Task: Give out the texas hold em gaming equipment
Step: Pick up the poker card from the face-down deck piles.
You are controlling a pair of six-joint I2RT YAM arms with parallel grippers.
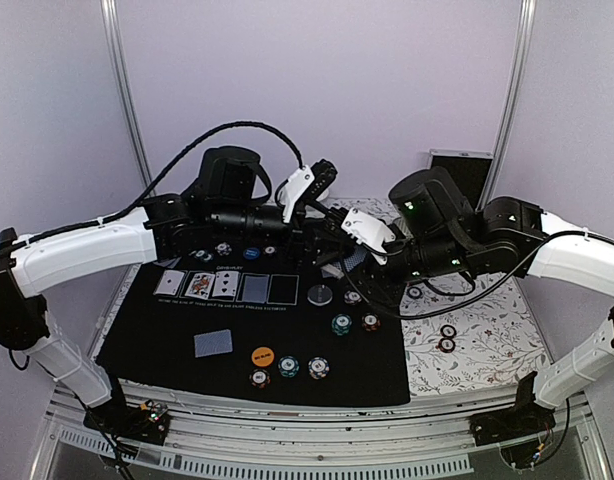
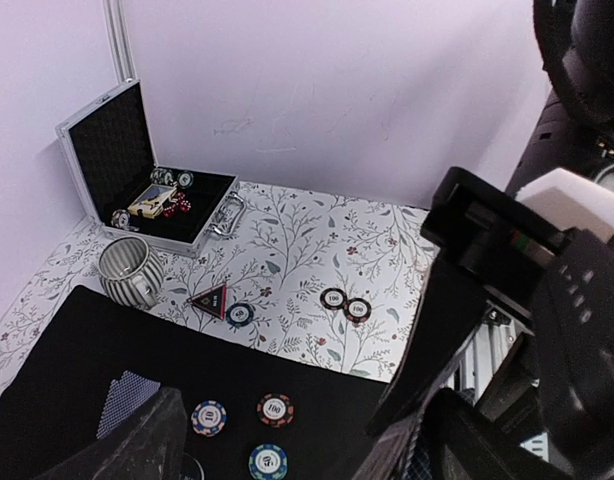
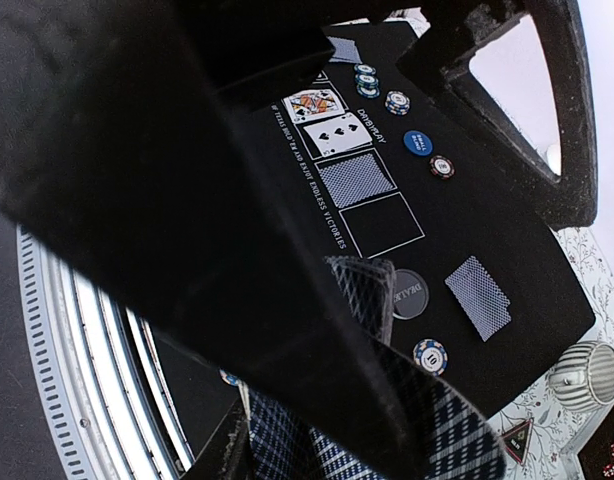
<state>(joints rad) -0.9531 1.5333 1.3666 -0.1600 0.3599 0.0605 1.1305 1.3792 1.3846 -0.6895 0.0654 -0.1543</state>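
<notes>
My right gripper [image 1: 359,262] is shut on a stack of blue-grey-backed playing cards [image 3: 287,440] above the middle of the black mat [image 1: 177,335]. One card [image 3: 365,292] sticks out of the stack, bent. My left gripper [image 1: 327,243] is right beside it; its fingers [image 2: 137,440] stand wide apart, with a card edge [image 2: 417,458] by the right finger. Three face-up cards [image 1: 197,285] and one face-down card [image 1: 254,289] lie in the mat's printed row. Another face-down card [image 1: 213,344] lies lower left. Chips [image 1: 341,324], an orange disc [image 1: 263,355], a blue disc [image 1: 251,253] and a red triangular marker [image 2: 211,299] lie around.
A grey dealer button [image 1: 320,294] lies right of the card row. Two black chips [image 1: 447,338] rest on the floral cloth. A ribbed metal mug [image 2: 127,272] and an open aluminium case [image 2: 137,180] stand at the back. The two arms nearly touch over the mat.
</notes>
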